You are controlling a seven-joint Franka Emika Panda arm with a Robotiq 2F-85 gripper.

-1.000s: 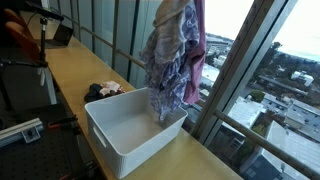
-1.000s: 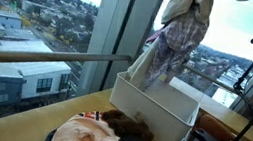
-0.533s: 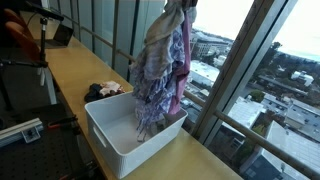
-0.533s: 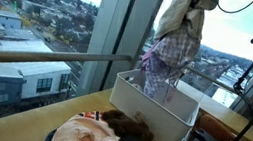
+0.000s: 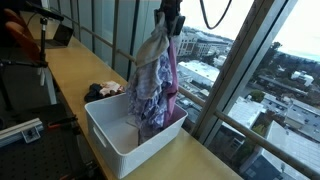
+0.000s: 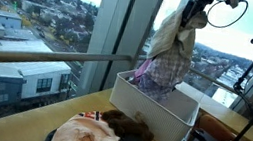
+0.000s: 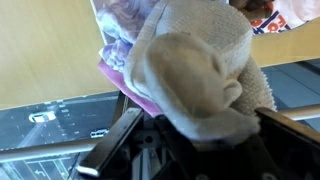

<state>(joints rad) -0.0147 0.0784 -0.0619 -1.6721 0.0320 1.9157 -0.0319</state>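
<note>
My gripper is shut on a bundle of clothes, plaid purple and beige cloth, hanging from it. In both exterior views the bundle's lower end reaches down into the white plastic bin; it also shows above the bin as a beige and plaid bundle under the gripper. In the wrist view the beige cloth fills the space between the fingers, with pink and plaid cloth behind it.
A pile of dark and light clothes lies on the wooden counter beside the bin; it also shows as peach and dark garments. Window mullions and a rail run along the counter. A camera stand is at the back.
The gripper has come down with the clothes; the bundle, its lower end already in the bin a second ago, now hangs deeper inside the bin.
</note>
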